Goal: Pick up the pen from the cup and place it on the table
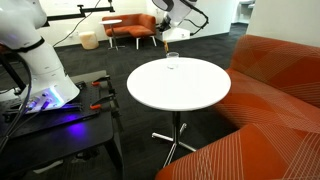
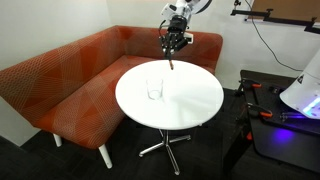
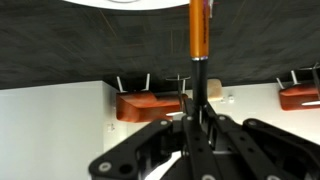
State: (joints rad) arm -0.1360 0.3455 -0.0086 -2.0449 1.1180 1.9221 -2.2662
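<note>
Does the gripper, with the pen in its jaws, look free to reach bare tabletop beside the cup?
Probably yes: the gripper holds the pen near the far edge of the table, and the cup stands apart, with bare top around it.

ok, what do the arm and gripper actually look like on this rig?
The arm is glossy white, built of bulky rounded segments. The gripper is black and two-fingered; in the wrist view its fingers are flat bar linkages with round pivot pins. A thin black cable loops off the wrist end. No markings are legible.
</note>
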